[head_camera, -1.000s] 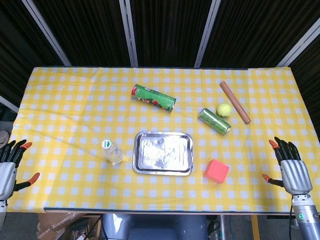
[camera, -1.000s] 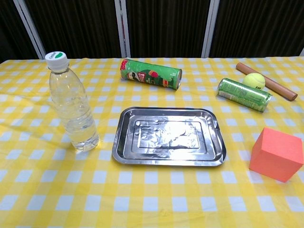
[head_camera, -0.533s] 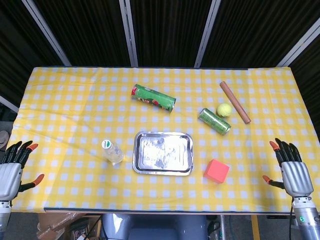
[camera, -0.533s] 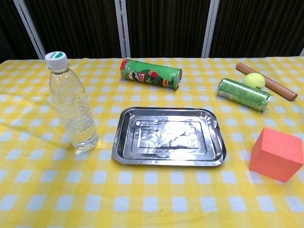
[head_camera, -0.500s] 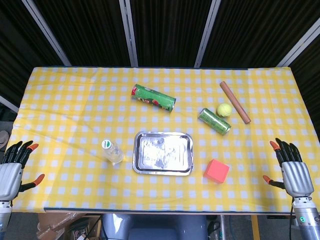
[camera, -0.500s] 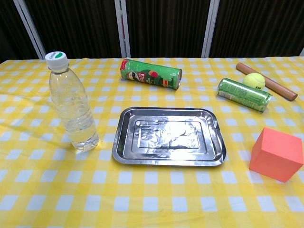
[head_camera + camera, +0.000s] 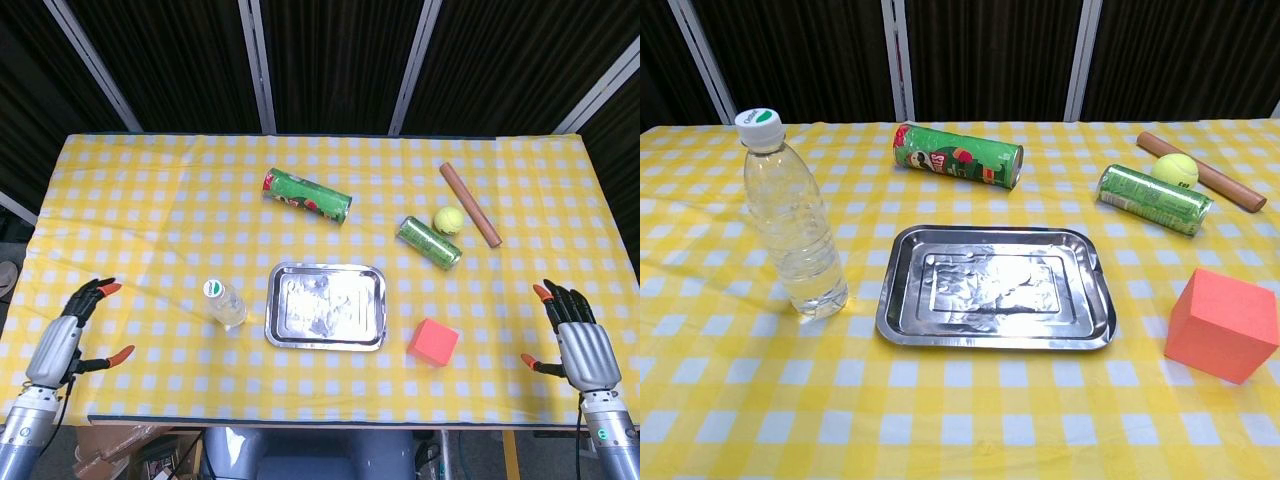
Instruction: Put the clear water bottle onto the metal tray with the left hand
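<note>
The clear water bottle [image 7: 792, 222] stands upright on the table [image 7: 130, 200], green-and-white cap on top, just beside the left edge of the metal tray [image 7: 995, 286] but not touching it. The tray lies flat and bare near the middle of the yellow checked cloth. So nothing of the job looks done yet: the bottle is not grasped, not lifted, and the whole of the reach, the grip and the short carry to the right is left to do.

The left hand [image 7: 62, 343] hovers over the near left corner of the table, well apart from the bottle, fingers spread and thumb out to the side, holding nothing. It shows only in the head view; the chest view catches neither hand. The right hand [image 7: 577, 340] sits off the near right corner, likewise released with fingers apart and empty, and looks to have no part in this.

Further out, a green snack tube [image 7: 958, 155] lies on its side beyond the tray, a green can [image 7: 1153, 199] lies on its side to the far right with a tennis ball [image 7: 1175, 169] and a wooden rod [image 7: 1226, 187] just behind it, and a red block [image 7: 1223, 324] rests near the tray's right side.
</note>
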`<act>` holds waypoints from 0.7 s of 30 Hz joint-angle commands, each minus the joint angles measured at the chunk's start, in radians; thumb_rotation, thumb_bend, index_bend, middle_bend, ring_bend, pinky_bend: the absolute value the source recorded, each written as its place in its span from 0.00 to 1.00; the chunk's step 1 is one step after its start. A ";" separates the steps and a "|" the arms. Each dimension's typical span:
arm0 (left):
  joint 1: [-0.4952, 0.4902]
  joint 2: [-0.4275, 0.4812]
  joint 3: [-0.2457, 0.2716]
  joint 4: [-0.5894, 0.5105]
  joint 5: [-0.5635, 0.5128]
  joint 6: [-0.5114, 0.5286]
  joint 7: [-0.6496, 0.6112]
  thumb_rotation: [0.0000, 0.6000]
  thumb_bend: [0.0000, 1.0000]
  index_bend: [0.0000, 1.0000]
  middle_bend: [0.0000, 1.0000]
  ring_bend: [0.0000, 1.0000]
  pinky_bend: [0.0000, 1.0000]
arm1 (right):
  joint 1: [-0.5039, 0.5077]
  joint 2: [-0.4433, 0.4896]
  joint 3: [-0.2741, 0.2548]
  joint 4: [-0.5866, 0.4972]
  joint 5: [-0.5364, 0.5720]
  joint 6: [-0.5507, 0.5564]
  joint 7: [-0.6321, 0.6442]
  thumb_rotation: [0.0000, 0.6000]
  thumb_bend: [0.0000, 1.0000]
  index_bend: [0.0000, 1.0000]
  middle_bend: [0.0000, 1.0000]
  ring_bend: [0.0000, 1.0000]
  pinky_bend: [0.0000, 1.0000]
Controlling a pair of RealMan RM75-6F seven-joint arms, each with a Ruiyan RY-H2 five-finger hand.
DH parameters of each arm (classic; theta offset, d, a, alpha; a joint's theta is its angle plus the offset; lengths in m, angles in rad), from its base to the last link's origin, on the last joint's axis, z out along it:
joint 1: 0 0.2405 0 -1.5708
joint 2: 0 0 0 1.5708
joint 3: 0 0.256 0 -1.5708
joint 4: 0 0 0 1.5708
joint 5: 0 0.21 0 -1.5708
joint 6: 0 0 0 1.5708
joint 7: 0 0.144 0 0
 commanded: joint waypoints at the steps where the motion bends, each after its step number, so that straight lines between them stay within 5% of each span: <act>1: -0.109 -0.007 -0.022 -0.035 -0.061 -0.186 -0.154 1.00 0.23 0.15 0.08 0.00 0.00 | 0.003 0.000 0.001 0.000 -0.007 0.004 0.007 1.00 0.05 0.05 0.00 0.00 0.00; 21: -0.263 -0.305 -0.141 0.114 -0.310 -0.326 0.038 1.00 0.23 0.16 0.09 0.00 0.00 | 0.008 0.008 -0.003 -0.001 -0.017 0.001 0.052 1.00 0.05 0.05 0.00 0.00 0.00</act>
